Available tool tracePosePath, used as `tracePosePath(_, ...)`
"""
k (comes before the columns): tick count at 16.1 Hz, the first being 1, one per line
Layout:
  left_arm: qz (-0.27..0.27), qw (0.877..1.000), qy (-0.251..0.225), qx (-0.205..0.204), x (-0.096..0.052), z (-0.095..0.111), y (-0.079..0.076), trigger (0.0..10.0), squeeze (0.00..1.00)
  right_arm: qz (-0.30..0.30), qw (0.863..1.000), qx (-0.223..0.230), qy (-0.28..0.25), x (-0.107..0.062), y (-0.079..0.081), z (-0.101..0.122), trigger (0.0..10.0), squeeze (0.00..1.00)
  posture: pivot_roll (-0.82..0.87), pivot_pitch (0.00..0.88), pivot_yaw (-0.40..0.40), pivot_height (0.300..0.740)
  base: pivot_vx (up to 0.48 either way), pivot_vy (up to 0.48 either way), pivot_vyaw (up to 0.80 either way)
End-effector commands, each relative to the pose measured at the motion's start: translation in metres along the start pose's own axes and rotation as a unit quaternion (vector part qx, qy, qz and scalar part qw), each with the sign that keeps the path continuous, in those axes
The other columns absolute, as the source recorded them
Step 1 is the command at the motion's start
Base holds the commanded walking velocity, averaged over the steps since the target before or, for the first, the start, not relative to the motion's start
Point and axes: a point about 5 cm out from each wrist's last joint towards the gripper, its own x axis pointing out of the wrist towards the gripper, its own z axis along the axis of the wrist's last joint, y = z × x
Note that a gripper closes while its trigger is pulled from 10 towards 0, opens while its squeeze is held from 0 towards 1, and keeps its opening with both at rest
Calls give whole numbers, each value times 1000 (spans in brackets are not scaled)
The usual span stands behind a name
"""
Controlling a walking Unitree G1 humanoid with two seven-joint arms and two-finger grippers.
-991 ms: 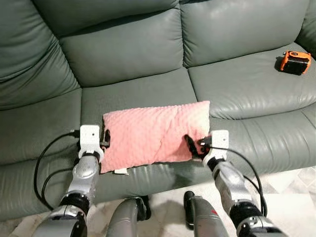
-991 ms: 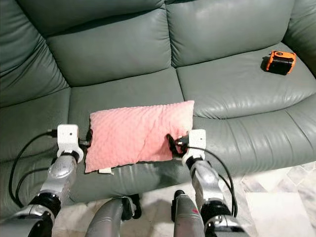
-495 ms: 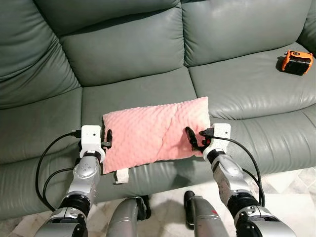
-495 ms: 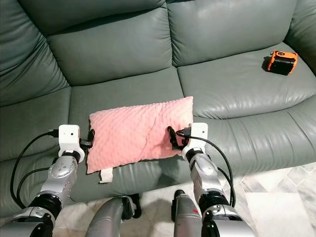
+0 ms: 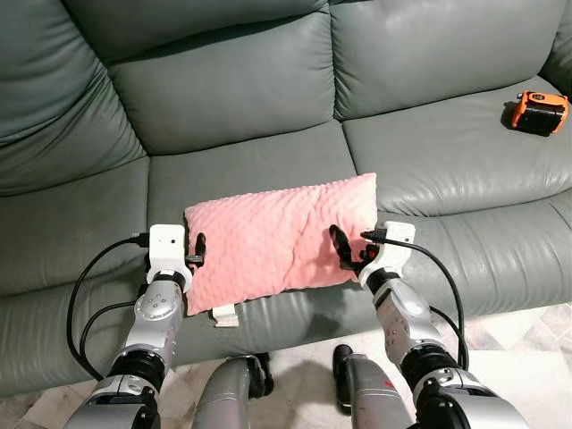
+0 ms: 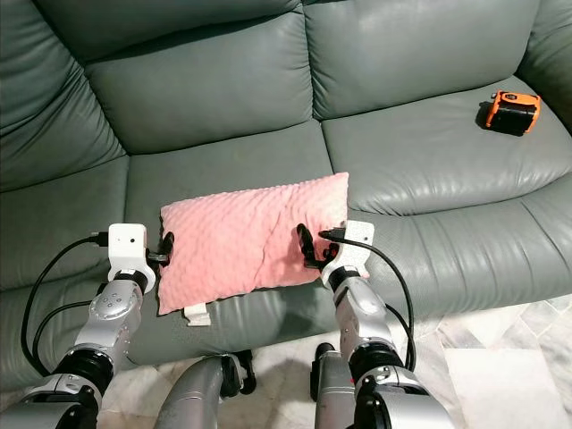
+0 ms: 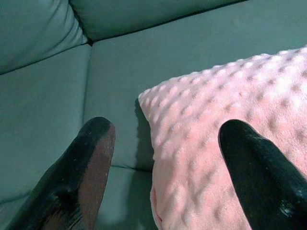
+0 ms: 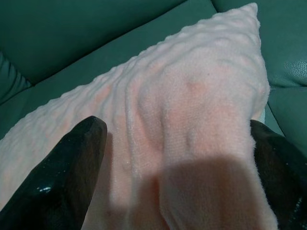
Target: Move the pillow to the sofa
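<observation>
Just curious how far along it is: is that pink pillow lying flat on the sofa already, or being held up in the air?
Lying flat. The pillow rests on the sofa seat near its front edge.

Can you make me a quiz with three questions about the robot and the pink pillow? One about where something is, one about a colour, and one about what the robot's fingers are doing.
1. Where does the pink pillow lie?
A. on the floor
B. on the sofa's middle seat
C. on the backrest

2. What colour is the small device on the sofa's right seat?
A. orange and black
B. blue
C. white

3. How are the left gripper's fingers?
A. shut tight on the pillow
B. spread open at the pillow's edge
C. holding a cable

Answers: 1 B, the pillow rests on the green seat cushion. 2 A, its shell is orange with black parts. 3 B, the left wrist view shows a wide gap between them.
</observation>
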Motion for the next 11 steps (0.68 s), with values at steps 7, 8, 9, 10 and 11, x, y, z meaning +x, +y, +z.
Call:
tracePosePath(7, 6, 999, 37, -5, -9, -19, 5, 10000, 0, 26, 998, 52, 23, -1, 16, -15, 10000, 1000, -22, 424, 136, 740, 0, 0, 0)
tracePosePath(8, 5, 999, 37, -5, -9, -20, 4, 10000, 0, 31, 998, 59, 22, 1, 19, -14, 10000, 1000, -22, 427, 137, 740, 0, 0, 0)
tracePosePath(9, 4, 999, 38, -5, -9, -20, 4, 10000, 0, 36, 997, 71, 19, 3, 23, -14, 10000, 1000, -22, 427, 136, 740, 0, 0, 0)
tracePosePath(10, 3, 999, 39, -4, -9, -20, 3, 10000, 0, 42, 996, 81, 18, 5, 29, -13, 10000, 1000, -23, 428, 136, 740, 0, 0, 0)
tracePosePath(11, 2, 999, 40, -5, -10, -21, 2, 10000, 0, 51, 995, 83, 18, 6, 35, -13, 10000, 1000, -23, 428, 136, 740, 0, 0, 0)
